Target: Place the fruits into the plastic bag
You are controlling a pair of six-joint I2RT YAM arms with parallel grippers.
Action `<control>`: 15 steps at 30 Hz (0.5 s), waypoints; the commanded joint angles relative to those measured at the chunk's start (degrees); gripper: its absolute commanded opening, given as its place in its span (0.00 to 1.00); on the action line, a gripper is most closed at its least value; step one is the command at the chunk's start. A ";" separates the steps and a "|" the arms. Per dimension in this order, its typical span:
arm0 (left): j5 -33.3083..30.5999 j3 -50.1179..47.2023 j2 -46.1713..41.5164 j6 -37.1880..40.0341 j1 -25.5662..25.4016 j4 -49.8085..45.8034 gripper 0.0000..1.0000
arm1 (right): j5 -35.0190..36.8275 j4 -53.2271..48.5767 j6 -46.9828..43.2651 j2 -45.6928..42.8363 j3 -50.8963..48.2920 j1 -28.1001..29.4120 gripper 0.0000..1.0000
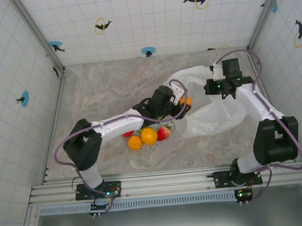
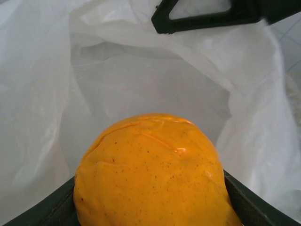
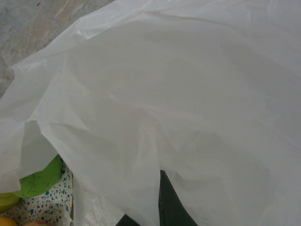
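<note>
The left fingers (image 2: 256,214) clasped an orange fruit (image 2: 150,174) at the open mouth of the plastic bag (image 1: 214,115). The right fingers (image 3: 169,202) were closed tight, pinching the bag's film near its 12 o'clock edge. The other fruits (image 1: 148,136) sat on a speckled plate (image 3: 47,207) at 8 o'clock from the bag.

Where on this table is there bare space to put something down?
The table is bare far left, between the side wall and the left arm, and along the back wall. A narrower strip runs near the rail, in front of the plastic bag. The middle is crowded: fruits, the left gripper holding an orange, and the bag's mouth.
</note>
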 commanded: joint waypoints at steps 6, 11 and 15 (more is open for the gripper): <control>-4.44 11.89 13.23 5.14 -0.05 0.79 0.54 | -6.19 -1.26 0.05 -0.17 1.92 0.04 0.00; -4.34 13.49 19.22 4.57 -0.05 7.41 0.56 | -9.97 3.05 4.78 -0.44 -0.20 -0.66 0.00; -1.84 13.99 22.70 1.99 -0.04 13.19 0.58 | -12.57 6.19 7.92 -0.18 -2.16 -0.48 0.00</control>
